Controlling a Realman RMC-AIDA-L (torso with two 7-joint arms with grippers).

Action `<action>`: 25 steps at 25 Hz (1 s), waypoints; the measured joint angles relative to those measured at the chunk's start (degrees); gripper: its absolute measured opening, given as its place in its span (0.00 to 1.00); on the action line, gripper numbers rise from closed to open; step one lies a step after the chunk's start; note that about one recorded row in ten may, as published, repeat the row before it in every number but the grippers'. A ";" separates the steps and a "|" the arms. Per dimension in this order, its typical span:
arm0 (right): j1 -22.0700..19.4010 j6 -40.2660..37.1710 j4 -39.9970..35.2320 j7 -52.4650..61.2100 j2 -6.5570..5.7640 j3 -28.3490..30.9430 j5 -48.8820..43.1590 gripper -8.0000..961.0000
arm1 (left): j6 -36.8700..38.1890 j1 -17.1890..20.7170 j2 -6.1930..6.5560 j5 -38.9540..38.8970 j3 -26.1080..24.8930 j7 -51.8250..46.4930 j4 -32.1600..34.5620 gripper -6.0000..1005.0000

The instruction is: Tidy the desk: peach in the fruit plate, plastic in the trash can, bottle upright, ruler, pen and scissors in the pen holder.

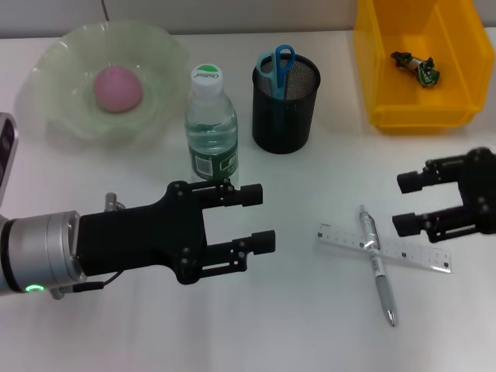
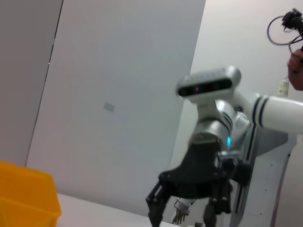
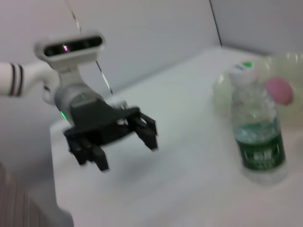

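On the white desk (image 1: 310, 325), toward the robot's right, a silver pen (image 1: 377, 263) lies crossed over a clear flat ruler (image 1: 384, 249), the two touching where they cross. Behind them stands a black mesh pen holder (image 1: 285, 105), round and upright, with blue-handled scissors (image 1: 279, 66) standing in it. Just beside the holder, a clear plastic bottle (image 1: 211, 124) stands upright, with a white cap and green label. Farther left sits a pale green, wavy-rimmed glass plate (image 1: 167, 46) holding a round pink peach (image 1: 118, 87). At the far right corner, a yellow bin (image 1: 372, 70) with smooth hard walls holds a crumpled piece of plastic (image 1: 415, 67).

Low over the desk in front of the bottle, the left gripper (image 1: 257, 218) hangs with its black fingers partly open, holding nothing. Above and behind the ruler's right part, the right gripper (image 1: 407, 203) is wide apart and likewise bare, touching neither ruler nor pen.

Beyond the desk, the wrist views show plain pale wall panels, and each arm's grey wrist and white camera housing above its black gripper.
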 joint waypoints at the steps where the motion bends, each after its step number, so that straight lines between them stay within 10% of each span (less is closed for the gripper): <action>1: 4.07 -1.49 -2.02 3.54 -0.32 -0.73 -4.97 0.79 | 0.02 0.33 0.02 -0.17 0.00 0.03 -0.13 0.63; 11: 16.29 -0.67 -3.16 9.83 -0.43 -13.07 -19.21 0.79 | 0.05 0.96 0.01 -0.28 -0.06 0.07 -0.74 0.63; 25: 18.28 8.74 -0.79 10.79 0.52 -32.09 -25.30 0.79 | -0.13 0.82 0.01 -0.27 -0.46 0.12 -0.78 0.63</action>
